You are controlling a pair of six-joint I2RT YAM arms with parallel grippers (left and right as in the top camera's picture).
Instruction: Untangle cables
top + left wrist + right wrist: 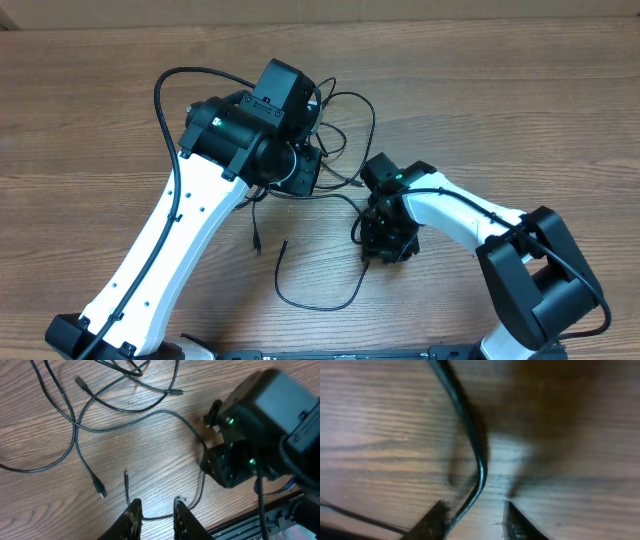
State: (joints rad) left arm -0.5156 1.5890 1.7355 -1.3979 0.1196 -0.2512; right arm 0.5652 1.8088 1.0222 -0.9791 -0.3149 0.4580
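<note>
Several thin black cables lie on the wooden table. A loose tangle (345,120) sits at the back middle, and one cable runs forward in a loop (322,306) with a small plug (257,245) beside it. My right gripper (378,252) is down at the table over that cable. In the right wrist view the cable (479,467) passes between the fingers of my right gripper (475,510), against the left one, with a gap to the right one. My left gripper (157,510) hangs above the table by the tangle, its jaws a little apart with nothing between them.
My left arm's wrist (260,130) covers part of the tangle. The right arm's black wrist (240,455) stands close to the left gripper's right. A dark base rail (260,522) runs along the table's front edge. A thick arm cable (165,85) arcs at the back left.
</note>
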